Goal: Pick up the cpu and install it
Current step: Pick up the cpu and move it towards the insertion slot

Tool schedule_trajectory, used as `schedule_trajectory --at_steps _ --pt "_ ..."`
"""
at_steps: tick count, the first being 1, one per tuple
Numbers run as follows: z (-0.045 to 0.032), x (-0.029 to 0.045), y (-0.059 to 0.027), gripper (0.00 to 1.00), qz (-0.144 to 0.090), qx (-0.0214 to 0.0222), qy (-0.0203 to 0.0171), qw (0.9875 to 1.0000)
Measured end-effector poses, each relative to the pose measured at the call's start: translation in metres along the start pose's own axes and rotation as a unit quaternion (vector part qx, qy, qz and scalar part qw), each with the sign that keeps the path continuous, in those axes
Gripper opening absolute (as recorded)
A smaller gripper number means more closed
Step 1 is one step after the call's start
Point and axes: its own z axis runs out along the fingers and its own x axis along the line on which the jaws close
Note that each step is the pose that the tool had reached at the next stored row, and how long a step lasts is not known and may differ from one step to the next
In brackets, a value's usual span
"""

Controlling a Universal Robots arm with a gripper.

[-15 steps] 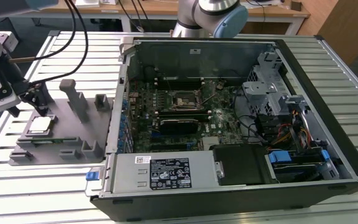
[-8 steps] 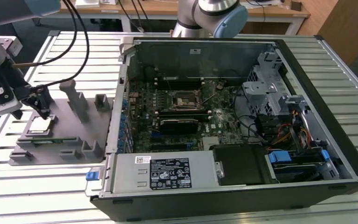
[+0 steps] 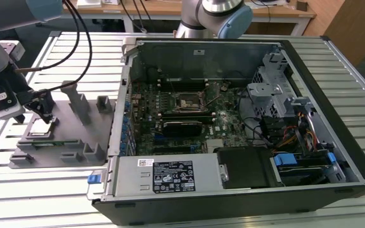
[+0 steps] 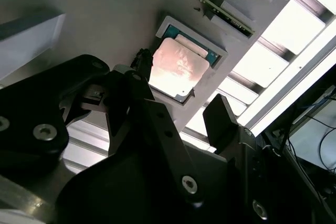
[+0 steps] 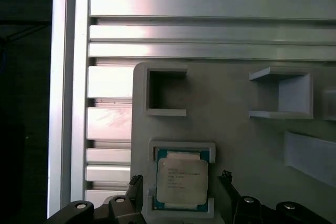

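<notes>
Well, the exterior view has the pincer (image 3: pixel 38 113) low over the cpu (image 3: pixel 41 127), which lies in its pocket on the grey tray (image 3: pixel 74 142), on the tabletop (image 3: pixel 43 199) beside the open computer case (image 3: pixel 233 118). First wrist view: fingers (image 5: pixel 135 187) spread wide, one either side of the cpu (image 5: pixel 182 179). Second wrist view: same wide straddle, the cpu (image 4: pixel 176 69) flat in its pocket

Fingers (image 5: pixel 135 195) flank the pocket rim (image 5: pixel 181 144) around the cpu (image 5: pixel 182 181), room either side; upright blocks (image 5: pixel 281 94) stand apart.

Cut off by the picture edge in the first wrist view: end effector (image 5: pixel 181 178) fingers (image 5: pixel 136 201). Washed out by glare in the second wrist view: cpu (image 4: pixel 177 69) top.
</notes>
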Motion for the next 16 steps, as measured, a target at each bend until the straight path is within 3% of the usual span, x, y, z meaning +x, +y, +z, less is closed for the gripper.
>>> schedule_trajectory --at_steps 16 --pt "0.0157 -0.0002 -0.0004 0.67 0.004 0.0 -0.0005 1.0"
